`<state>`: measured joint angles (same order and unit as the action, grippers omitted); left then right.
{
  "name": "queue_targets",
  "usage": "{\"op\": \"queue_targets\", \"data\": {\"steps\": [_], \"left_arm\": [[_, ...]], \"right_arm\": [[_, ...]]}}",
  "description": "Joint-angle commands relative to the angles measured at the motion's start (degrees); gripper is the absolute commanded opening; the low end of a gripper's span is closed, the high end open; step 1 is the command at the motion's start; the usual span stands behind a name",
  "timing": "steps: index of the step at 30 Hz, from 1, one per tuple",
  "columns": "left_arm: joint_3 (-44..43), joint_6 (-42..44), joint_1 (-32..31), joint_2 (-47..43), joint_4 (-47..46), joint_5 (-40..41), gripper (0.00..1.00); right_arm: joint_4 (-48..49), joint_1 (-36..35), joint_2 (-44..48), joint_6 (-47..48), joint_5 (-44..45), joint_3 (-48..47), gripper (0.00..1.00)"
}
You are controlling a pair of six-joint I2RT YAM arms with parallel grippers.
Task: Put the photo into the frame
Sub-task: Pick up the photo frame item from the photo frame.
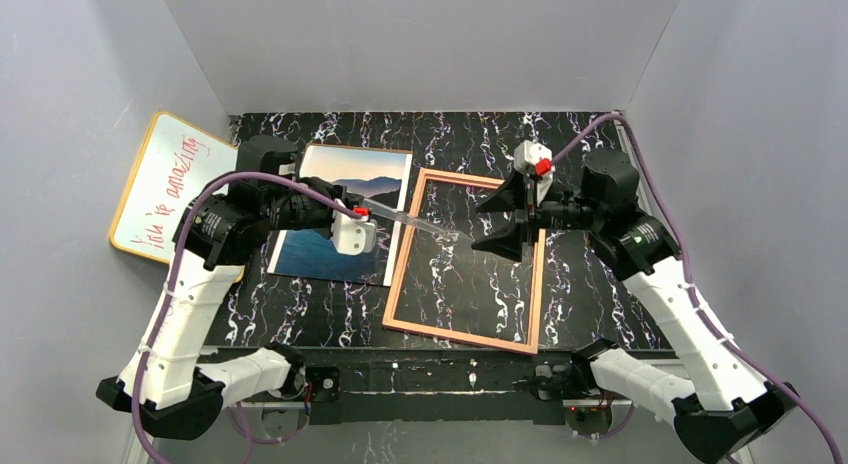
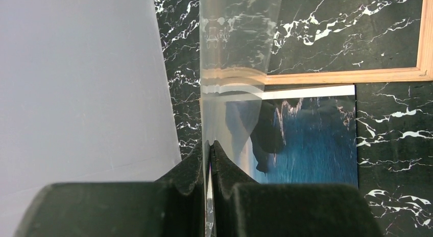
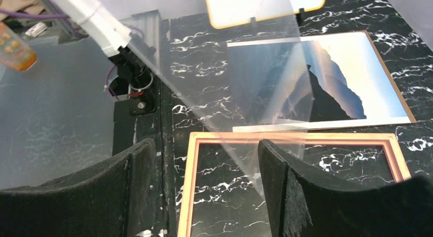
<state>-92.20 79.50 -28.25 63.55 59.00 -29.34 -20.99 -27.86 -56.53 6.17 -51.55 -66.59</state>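
I'm watching the photo point(image 1: 312, 252) lying flat on the black marbled desk point(image 1: 300, 319), just left of the frame point(image 1: 398, 274). Its long axis is running from my bases toward the back wall, sky end farthest. The frame is lying the same way, slightly askew. Grey walls point(image 1: 420, 44) are boxing us in, and a whiteboard point(image 1: 165, 184) is leaning at left. My left pincer point(image 2: 209, 150) is pinching a clear sheet point(image 2: 235, 38), a grip its wrist camera is showing. My right pincer point(image 3: 201, 165) is gaping wide at the sheet's far end, above the frame.
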Motion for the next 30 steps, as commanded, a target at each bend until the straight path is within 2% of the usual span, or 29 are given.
{"op": "queue_targets", "data": {"steps": [1, 5, 12, 21, 24, 26, 29, 30], "left_arm": [[-1.2, 1.0, -0.1, -0.9, 1.6, -0.5, 0.00], [-2.0, 1.0, -0.1, -0.5, 2.1, -0.6, 0.00], [-2.4, 1.1, -0.1, -0.4, 2.2, -0.4, 0.00], [-2.9, 0.4, -0.1, 0.0, 2.6, 0.0, 0.00], [-3.0, 0.4, -0.1, 0.0, 2.6, 0.0, 0.00], [-3.2, 0.4, -0.1, 0.0, 2.6, 0.1, 0.00], [-3.4, 0.7, -0.1, -0.2, 2.4, 0.4, 0.00], [-3.5, 0.6, -0.1, -0.3, 2.1, 0.7, 0.00]], "right_arm": [[4.0, -0.4, 3.9, 2.4, -5.3, 3.1, 0.81], [7.2, -1.3, 4.5, 2.0, -3.5, 6.1, 0.82], [14.0, -5.4, 3.8, 4.0, 8.0, 9.3, 0.80], [14.9, -12.8, -0.9, 6.1, 15.0, 8.8, 0.74], [16.0, -14.6, -3.4, 5.0, 18.6, 9.1, 0.64], [18.0, -15.1, -4.8, 3.9, 21.2, 9.7, 0.52], [22.0, -15.3, -5.5, 2.0, 26.8, 11.5, 0.28], [24.1, -15.2, -5.2, 1.0, 28.9, 12.3, 0.13]]}}
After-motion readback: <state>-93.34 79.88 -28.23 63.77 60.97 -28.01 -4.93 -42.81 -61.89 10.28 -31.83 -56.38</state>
